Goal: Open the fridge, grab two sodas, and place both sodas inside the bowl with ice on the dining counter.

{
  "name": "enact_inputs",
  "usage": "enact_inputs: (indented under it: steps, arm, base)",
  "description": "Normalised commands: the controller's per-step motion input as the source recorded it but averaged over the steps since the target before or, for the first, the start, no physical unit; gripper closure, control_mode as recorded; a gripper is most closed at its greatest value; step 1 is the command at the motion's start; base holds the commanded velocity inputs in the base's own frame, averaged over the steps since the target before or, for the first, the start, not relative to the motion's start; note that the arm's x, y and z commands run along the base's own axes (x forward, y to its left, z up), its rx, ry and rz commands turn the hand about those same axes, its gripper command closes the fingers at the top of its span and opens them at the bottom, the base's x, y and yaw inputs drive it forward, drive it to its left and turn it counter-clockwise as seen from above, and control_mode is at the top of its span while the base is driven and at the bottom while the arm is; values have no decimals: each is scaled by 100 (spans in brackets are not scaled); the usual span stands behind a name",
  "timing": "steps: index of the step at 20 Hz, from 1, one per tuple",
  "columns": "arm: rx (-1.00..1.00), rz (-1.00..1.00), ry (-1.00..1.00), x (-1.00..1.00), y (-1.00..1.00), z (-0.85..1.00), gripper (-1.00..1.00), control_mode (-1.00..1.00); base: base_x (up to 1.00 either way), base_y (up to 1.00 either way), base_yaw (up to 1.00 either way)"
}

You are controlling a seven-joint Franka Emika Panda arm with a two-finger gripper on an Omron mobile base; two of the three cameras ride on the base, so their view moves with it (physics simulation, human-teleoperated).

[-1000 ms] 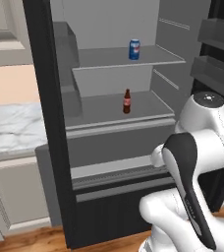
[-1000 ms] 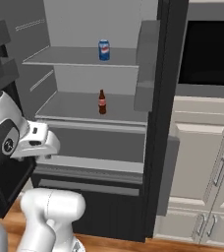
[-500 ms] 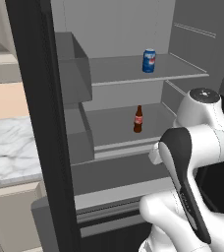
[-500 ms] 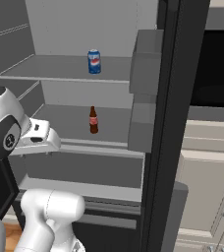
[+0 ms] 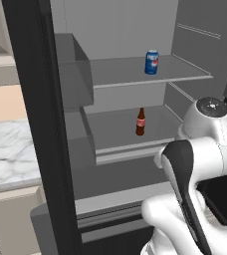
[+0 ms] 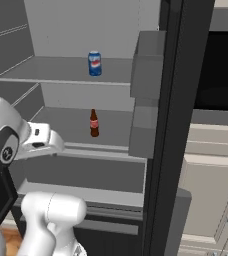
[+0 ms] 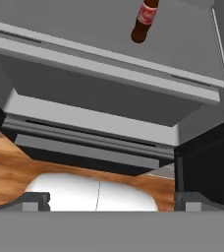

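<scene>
Two sodas stood inside the open fridge (image 5: pixel 135 79): one blue can (image 5: pixel 152 62) upright on the upper shelf, toward its front edge, and one brown cola bottle (image 5: pixel 141 122) upright on the shelf below, near the middle. Both base views showed the pair, the can (image 6: pixel 94 63) above and the bottle (image 6: pixel 94 123) beneath it, well apart on separate shelves. The hand view caught just the bottle (image 7: pixel 145 20), its top cut off by the frame's upper edge, with the shelf's front lip and a strip of wooden floor (image 7: pixel 15 167) below. The left base view alone showed a marble-topped wall counter (image 5: pixel 8 149) past the black door edge, while the right base view alone showed a dark oven front (image 6: pixel 218 75). The gripper (image 7: pixel 111 199) had its fingers spread fully apart, holding nothing, low in front of the fridge, well short of the bottle.
</scene>
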Motion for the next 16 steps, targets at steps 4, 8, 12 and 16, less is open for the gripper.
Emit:
enact_inputs:
  steps: [4, 8, 12, 16]
  arm:
    - [-3, 10, -31, 19, -29, -25, -100, -100]
    - [0, 11, -25, 51, -17, -8, -100, -100]
    - [0, 12, -25, 59, -1, -31, -100, -100]
    - [0, 8, -18, 66, -1, -38, -100, -100]
  base:
    - [0, 0, 0]
    - [0, 0, 0]
    - [0, 0, 0]
    - [0, 0, 0]
